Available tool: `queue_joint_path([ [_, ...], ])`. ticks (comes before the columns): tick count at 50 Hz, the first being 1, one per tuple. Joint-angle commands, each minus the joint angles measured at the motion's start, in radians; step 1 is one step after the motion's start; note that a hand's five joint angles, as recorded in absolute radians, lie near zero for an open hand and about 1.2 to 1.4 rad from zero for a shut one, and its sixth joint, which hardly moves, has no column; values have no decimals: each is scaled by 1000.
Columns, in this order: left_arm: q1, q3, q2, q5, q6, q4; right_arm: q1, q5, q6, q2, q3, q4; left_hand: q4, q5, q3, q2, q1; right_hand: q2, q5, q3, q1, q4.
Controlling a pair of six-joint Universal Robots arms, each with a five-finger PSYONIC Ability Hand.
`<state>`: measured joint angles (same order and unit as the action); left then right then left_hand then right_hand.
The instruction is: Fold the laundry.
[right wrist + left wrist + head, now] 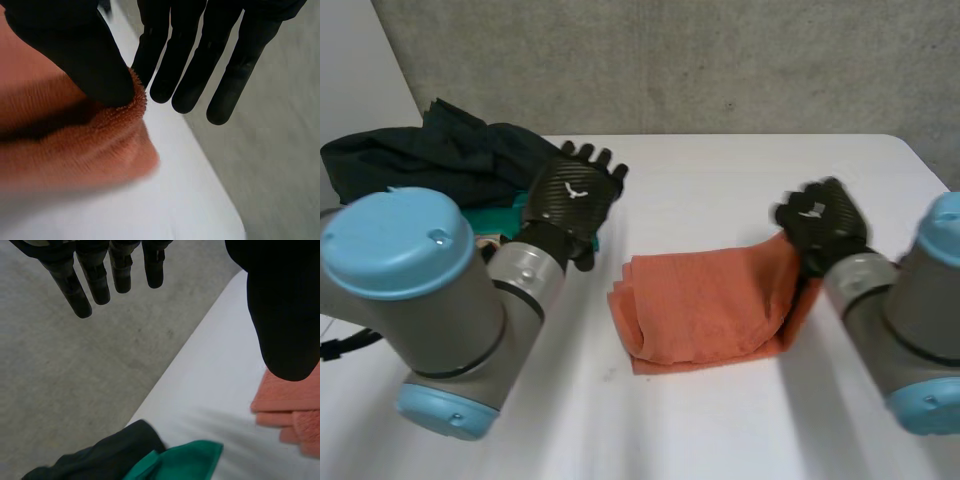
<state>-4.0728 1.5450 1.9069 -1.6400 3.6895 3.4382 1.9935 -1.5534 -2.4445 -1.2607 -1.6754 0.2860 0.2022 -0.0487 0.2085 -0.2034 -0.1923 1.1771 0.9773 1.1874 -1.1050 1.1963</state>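
Observation:
An orange towel (705,300) lies folded in layers at the middle of the white table (720,430). Its right end is lifted off the table. My right hand (825,225) holds that raised end. In the right wrist view the thumb (75,50) pinches the towel's edge (65,140) against a finger, while the other fingers stay straight. My left hand (575,195) hovers open to the left of the towel, holding nothing. In its wrist view the straight fingers (80,290) and thumb (280,315) hang above the table, with the towel's stacked folds (290,400) under the thumb.
A pile of dark clothes (430,155) lies at the table's back left, with a green cloth (495,215) beside it under my left arm. Both also appear in the left wrist view, dark clothes (100,460) and green cloth (185,460). A grey concrete wall stands behind the table.

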Motion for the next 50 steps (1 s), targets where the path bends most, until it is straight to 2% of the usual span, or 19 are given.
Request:
queue_joint_path([
  [1,-70,43,-55,-3,-48,1,221,229,-157,70,20,48,-28,49,-34,29,18,219,244,209,-291,200],
  [4,-78,50,-55,-1,-104,-5,264,324,-177,133,17,39,-28,49,-34,29,18,219,244,209,-291,200],
  [9,-80,60,-51,3,-155,-8,266,300,-192,168,34,-5,-28,49,-34,29,18,209,234,198,-281,189],
  [10,-80,60,-52,3,-160,-8,266,297,-200,165,36,-13,-28,49,-34,29,18,124,149,114,-196,105],
  [14,-75,46,-43,6,-163,-4,254,271,-267,138,46,-16,-28,49,-34,29,18,-998,-973,-1009,926,-1017],
  [20,-20,-37,9,2,-193,4,122,194,-468,31,49,-44,-28,49,-34,29,18,-1003,-977,-1013,930,-1022],
  [23,43,-100,70,2,-253,-2,87,164,-579,20,69,-125,-28,49,-34,29,18,-1003,-977,-1013,930,-1022],
  [27,84,-181,161,0,-354,-17,33,156,-634,38,123,-280,-9,30,-16,10,-1,-1003,-977,-1013,930,-1022],
  [30,110,-238,245,-1,-410,-74,14,156,-628,101,173,-375,0,21,-7,2,-9,-1003,-977,-1013,930,-1022],
  [35,149,-292,348,-24,-428,-177,4,162,-616,210,252,-432,0,21,-7,2,-9,-1003,-977,-1013,930,-1022],
  [39,149,-292,389,-130,-418,-209,13,170,-602,289,301,-436,-3,24,-10,5,-7,-1003,-977,-1013,930,-1022],
  [42,149,-289,399,-167,-408,-220,16,164,-552,326,319,-436,-3,24,-10,5,-7,-1003,-977,-1013,930,-1022],
  [50,149,-264,413,-172,-332,-295,18,135,-401,333,325,-430,-6,27,-13,8,-4,-1003,-977,-1013,930,-1022],
])
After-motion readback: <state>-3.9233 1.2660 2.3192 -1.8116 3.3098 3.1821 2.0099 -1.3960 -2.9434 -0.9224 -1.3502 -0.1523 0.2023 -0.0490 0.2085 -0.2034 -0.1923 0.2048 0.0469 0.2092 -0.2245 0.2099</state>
